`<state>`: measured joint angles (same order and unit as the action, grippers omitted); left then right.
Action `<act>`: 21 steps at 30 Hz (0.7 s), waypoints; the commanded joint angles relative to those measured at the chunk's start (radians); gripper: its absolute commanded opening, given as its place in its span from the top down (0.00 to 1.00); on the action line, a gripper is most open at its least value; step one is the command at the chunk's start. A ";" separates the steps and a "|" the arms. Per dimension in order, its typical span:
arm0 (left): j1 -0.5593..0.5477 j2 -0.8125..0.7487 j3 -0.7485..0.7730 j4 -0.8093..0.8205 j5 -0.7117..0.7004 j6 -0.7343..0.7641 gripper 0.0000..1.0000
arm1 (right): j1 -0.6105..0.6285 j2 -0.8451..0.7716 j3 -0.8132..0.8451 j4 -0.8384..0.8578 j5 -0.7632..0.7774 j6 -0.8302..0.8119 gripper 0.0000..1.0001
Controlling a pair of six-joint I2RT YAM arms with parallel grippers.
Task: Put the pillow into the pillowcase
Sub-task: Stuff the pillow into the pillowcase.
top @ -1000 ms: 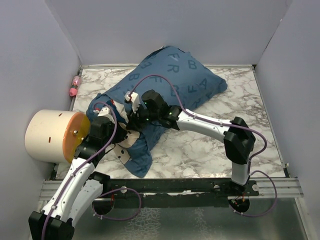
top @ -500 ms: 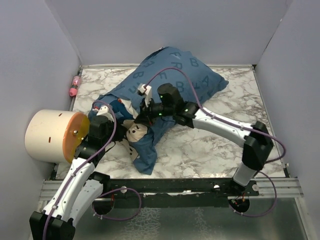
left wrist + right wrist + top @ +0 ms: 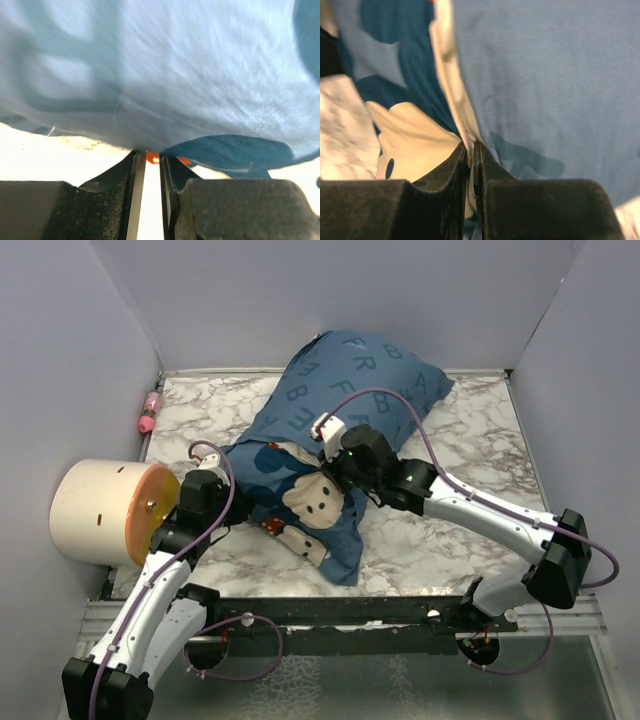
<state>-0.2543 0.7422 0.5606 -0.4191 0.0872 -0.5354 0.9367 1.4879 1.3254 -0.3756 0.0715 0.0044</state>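
Item: pillowcase [image 3: 372,380], blue fabric, lying diagonally on the marble-patterned table [image 3: 470,440] from the far centre down toward the near left. Markings: dark blue capital letters [image 3: 364,362] scattered over the far half, F, R and B among those legible; they form no readable word. The near half carries a cream cartoon mouse face [image 3: 316,498] and a red bow [image 3: 272,527]. No brand label can be made out. Condition: the far part is plump and full, the near part flat and floppy. Pillow: hidden, none of its white fabric or print is visible, and the bulge at the far end is the only sign of it. Right gripper [image 3: 336,478]: set on the middle of the pillowcase just beside the mouse face, jaws pressed nearly together with a cream-and-blue fold of the cloth nipped between the tips, as the right wrist view shows. Left gripper [image 3: 234,506]: at the pillowcase's left edge, near the bow. Its jaws stand a thin slit apart with blue cloth draped over the tips and a spot of red beyond them. Whether any cloth is actually pinched there cannot be told.
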 commanded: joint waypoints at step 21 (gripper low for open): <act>-0.009 -0.056 0.090 0.449 0.559 -0.401 0.81 | -0.019 -0.261 -0.105 0.037 -0.011 -0.182 0.39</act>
<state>-0.2546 0.6853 0.6834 -0.1555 0.5385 -0.8021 0.9207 1.1545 1.1999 -0.2405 -0.0090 -0.1265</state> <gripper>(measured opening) 0.223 0.608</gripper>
